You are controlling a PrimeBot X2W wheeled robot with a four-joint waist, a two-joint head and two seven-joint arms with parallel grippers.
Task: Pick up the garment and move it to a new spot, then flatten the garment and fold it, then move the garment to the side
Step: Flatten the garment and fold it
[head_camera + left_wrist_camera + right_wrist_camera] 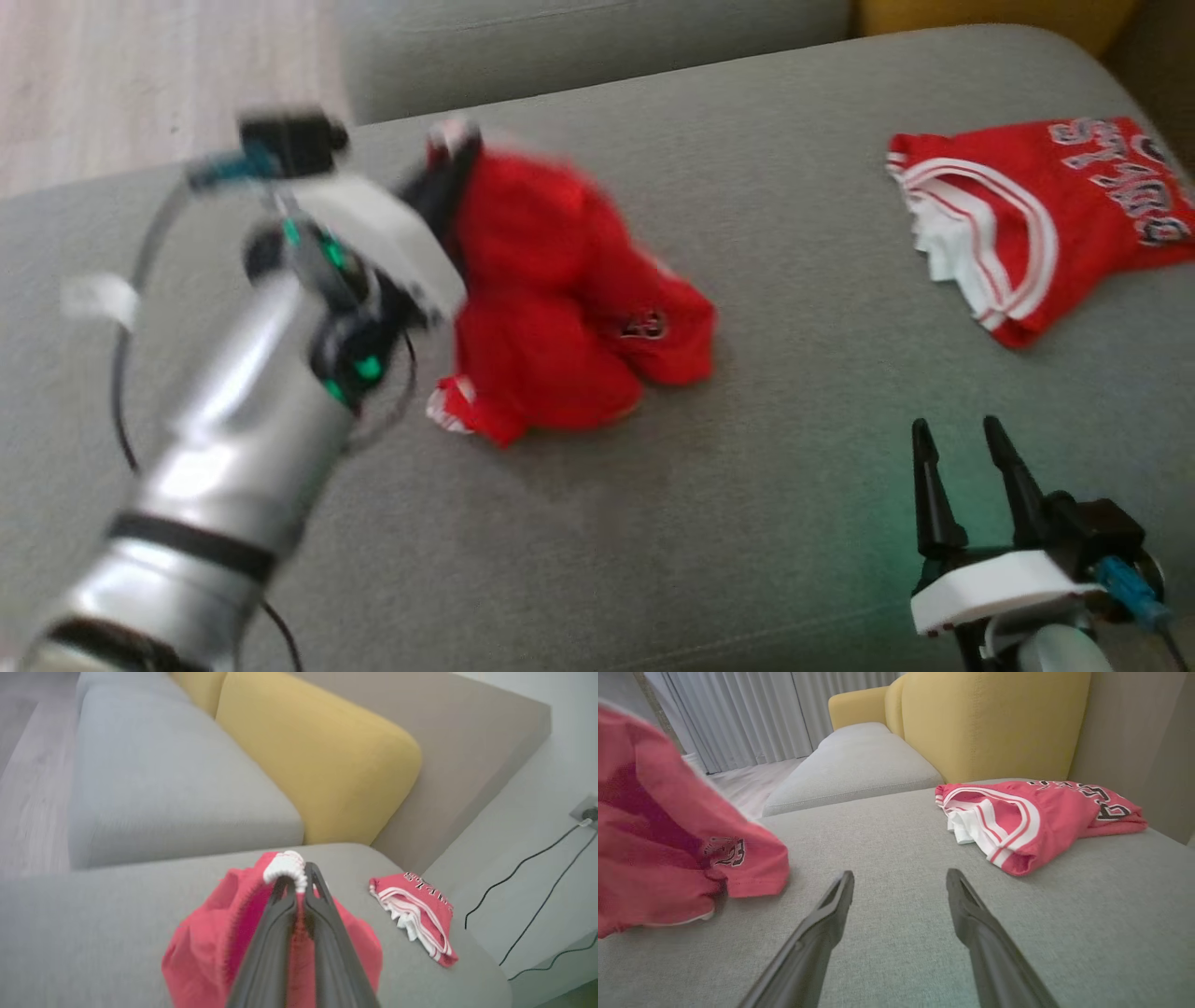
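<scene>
We work on the grey seat cushion [747, 523] of a sofa. Nearest us, at the lower right, the right gripper [957, 425] hovers low over bare fabric, its fingers spread wide and empty.

Further in, the left gripper [297, 882] is clamped on the white trim [285, 865] at one edge of the red garment [551, 299]. The rest of the cloth hangs bunched, its lower folds resting on the cushion left of centre. Arm and cloth are blurred.

Hazards, as we judge them:
- The fingers pinch only a narrow strip of trim, so a fast swing could pull it free and drop the garment in a heap.
- Lower folds dragging on the cushion may twist, which would hinder flattening.
- Beyond, to the right, a folded jersey [1036, 215] lies well apart. Setting down near it could disturb it.
- Farthest off, the wood floor [140, 75] lies past the cushion edge. A release near that edge risks the garment sliding off.
</scene>
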